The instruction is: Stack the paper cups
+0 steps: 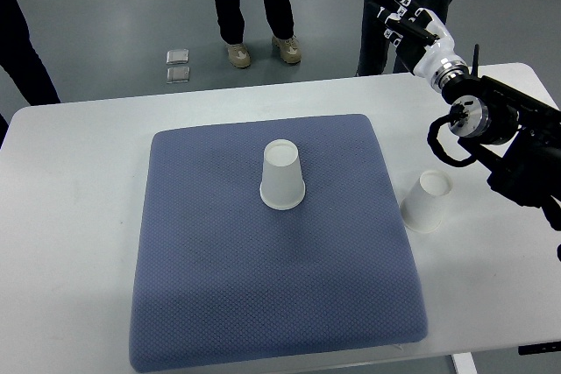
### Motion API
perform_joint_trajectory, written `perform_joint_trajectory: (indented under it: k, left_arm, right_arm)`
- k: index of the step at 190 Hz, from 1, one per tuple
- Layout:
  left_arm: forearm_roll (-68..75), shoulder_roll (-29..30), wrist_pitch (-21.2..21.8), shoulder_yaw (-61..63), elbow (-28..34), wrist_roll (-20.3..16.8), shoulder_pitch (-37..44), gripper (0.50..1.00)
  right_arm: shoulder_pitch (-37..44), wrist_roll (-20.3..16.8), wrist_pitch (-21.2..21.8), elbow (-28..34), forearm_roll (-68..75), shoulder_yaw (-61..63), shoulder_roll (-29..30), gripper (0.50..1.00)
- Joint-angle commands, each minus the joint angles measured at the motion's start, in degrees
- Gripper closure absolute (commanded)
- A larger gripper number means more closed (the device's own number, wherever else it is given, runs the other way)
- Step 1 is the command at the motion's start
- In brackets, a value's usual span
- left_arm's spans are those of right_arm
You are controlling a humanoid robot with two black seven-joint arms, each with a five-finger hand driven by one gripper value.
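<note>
A white paper cup stands upside down near the middle of the blue-grey cushion. A second white paper cup stands upside down on the white table, just off the cushion's right edge. My right hand is raised beyond the table's far right edge, well above and behind the second cup. Its fingers are relaxed and hold nothing. My right arm comes in from the right edge. My left arm is out of view.
The white table carries the cushion. Behind its far edge stand several people's legs. Two small square objects lie on the grey floor. A black fitting sits at the table's near right edge.
</note>
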Motion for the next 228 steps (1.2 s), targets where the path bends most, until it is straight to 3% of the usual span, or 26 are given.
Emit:
perform_joint_trajectory:
  k: [1, 228]
  left_arm:
    - [-0.03, 0.0, 0.0, -0.02, -0.04, 0.0, 0.0, 0.5]
    - [0.06, 0.0, 0.0, 0.07, -0.04, -0.09, 0.0, 0.5]
  right_arm:
    - [-0.03, 0.01, 0.0, 0.0, 0.0, 0.0, 0.0, 0.587]
    - [0.93, 0.01, -0.09, -0.44, 0.0, 0.0, -0.09, 0.587]
